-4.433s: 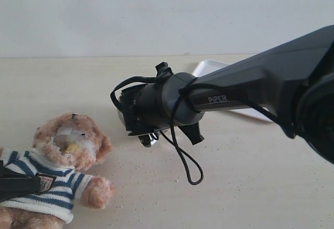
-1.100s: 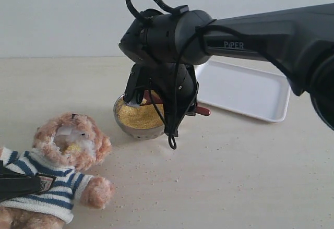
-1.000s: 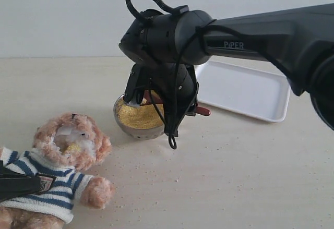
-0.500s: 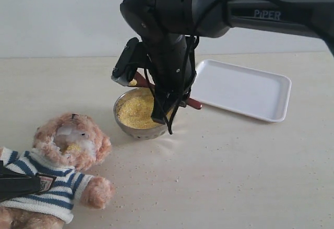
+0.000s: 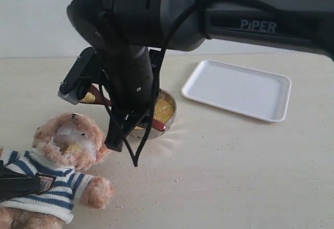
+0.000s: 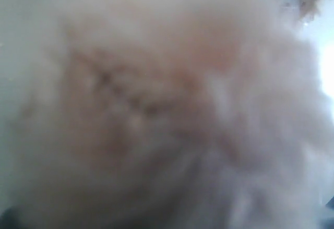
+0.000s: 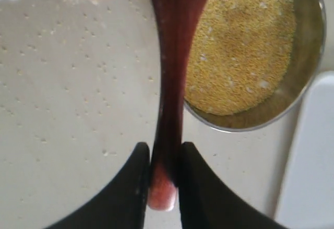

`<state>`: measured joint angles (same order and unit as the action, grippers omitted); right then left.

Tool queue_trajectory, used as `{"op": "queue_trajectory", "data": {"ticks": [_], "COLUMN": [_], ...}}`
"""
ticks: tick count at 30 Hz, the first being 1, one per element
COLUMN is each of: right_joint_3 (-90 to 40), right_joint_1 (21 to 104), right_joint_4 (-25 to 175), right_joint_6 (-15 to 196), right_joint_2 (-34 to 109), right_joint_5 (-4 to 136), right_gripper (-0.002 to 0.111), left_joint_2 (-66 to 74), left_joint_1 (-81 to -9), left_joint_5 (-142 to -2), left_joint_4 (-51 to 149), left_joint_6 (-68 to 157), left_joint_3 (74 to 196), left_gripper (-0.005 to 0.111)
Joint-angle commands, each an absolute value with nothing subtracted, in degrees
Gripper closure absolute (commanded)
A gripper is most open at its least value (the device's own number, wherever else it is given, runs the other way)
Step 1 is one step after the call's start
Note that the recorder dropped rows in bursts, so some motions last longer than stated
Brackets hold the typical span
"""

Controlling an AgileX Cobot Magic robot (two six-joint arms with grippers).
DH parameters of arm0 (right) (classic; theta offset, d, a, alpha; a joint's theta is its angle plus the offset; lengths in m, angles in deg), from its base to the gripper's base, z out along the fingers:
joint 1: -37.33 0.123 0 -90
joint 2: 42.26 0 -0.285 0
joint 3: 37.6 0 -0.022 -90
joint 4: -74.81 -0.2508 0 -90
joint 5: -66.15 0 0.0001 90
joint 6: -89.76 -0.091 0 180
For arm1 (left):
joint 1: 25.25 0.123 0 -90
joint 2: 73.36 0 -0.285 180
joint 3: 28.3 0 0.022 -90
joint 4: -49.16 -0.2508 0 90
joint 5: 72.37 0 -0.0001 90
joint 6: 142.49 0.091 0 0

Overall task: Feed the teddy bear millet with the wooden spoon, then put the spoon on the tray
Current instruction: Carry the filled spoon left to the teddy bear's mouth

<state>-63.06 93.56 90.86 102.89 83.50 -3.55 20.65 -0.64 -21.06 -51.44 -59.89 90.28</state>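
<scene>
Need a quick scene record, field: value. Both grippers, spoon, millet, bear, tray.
right gripper: shut on wooden spoon handle
spoon position: off the table, tip toward teddy bear
millet: fills metal bowl, specks on table
tray: white, nothing on it
left gripper: at teddy bear's sweater, jaws unreadable

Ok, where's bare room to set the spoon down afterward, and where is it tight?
The tray is bare throughout. The table in front of it, across to the teddy bear, is open too. Crowded: between the bear and the metal bowl, where the right gripper holds the wooden spoon.
</scene>
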Motion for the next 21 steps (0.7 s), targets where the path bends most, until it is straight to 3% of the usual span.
{"op": "queue_trajectory", "data": {"ticks": [1, 7, 21], "right_joint_3": [-63.04, -62.08, -52.66], "right_joint_1": [96.01, 99.75, 99.81], "right_joint_4": [88.56, 88.32, 90.06], "right_joint_6": [100.75, 99.68, 97.22], "right_joint_2": [82.63, 82.63, 82.73], "right_joint_5": [-3.81, -3.81, -3.81], "right_gripper": [0.109, 0.109, 0.109], "left_joint_2": [20.16, 20.16, 20.16], "left_joint_1": [-0.47, -0.47, -0.47], "left_joint_5": [-19.87, -19.87, -19.87], "left_joint_4": [-50.79, -50.79, -50.79], "left_joint_6": [-59.68, -59.68, -59.68], "left_joint_3": [90.16, 90.16, 90.16], "left_gripper": [0.101, 0.101, 0.101]}}
